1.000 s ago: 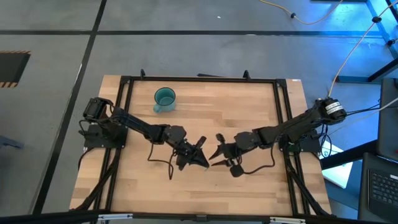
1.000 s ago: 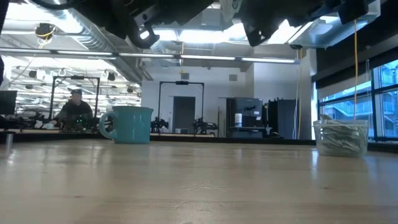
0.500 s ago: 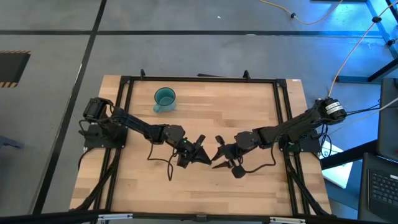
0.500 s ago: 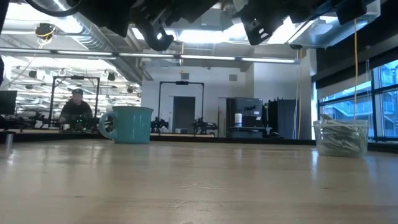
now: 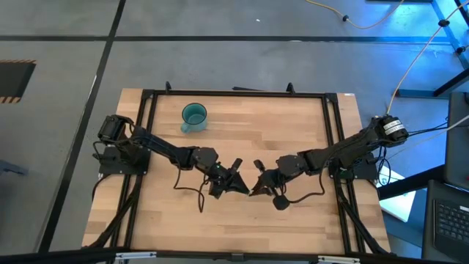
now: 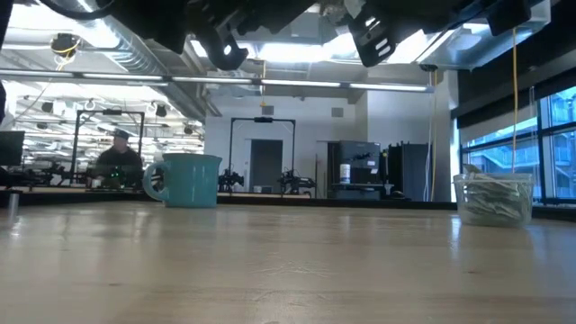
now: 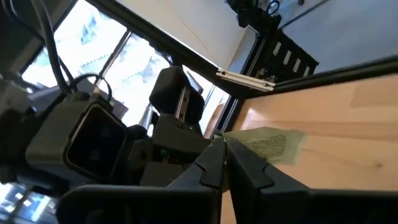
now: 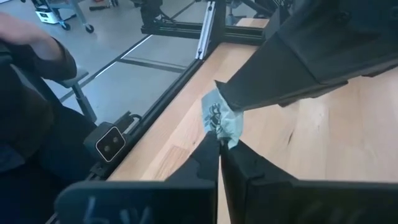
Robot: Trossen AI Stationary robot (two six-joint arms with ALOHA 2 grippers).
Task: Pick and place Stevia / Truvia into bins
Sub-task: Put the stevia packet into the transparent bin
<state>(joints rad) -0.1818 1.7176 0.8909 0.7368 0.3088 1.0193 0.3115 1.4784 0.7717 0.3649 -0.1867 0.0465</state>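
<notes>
One pale green-and-white Stevia sachet (image 8: pixel 219 118) hangs above the middle of the table, held between my two grippers. My left gripper (image 5: pixel 245 188) reaches it from the table's left, and my right gripper (image 5: pixel 253 190) from the right. Both are shut on the sachet, tip to tip. In the left wrist view the sachet (image 7: pixel 267 145) sticks out past my left gripper (image 7: pixel 225 148). The teal-blue cup (image 5: pixel 194 116) stands upright at the far left of the table. The clear cup (image 6: pixel 493 198), with several sachets inside, shows only in the low view. My left gripper pinches one end of the sachet (image 7: pixel 241 140) between its two fingers, reaching in from the table's left. The sachet is lifted clear of the table. My right gripper pinches the sachet's opposite end (image 8: pixel 219 133) between its two fingertips (image 8: pixel 208 149), coming from the table's right. The paper sits crumpled between the two grippers, clear of the table.
A black frame (image 5: pixel 234 94) runs round the wooden table top (image 5: pixel 293 132). Cables (image 5: pixel 192 192) trail below both wrists. In the low view a person sits at a bench (image 6: pixel 117 162) in the room beyond the table.
My right gripper has shut on the sachet that my left gripper holds. My left gripper has barely moved.
</notes>
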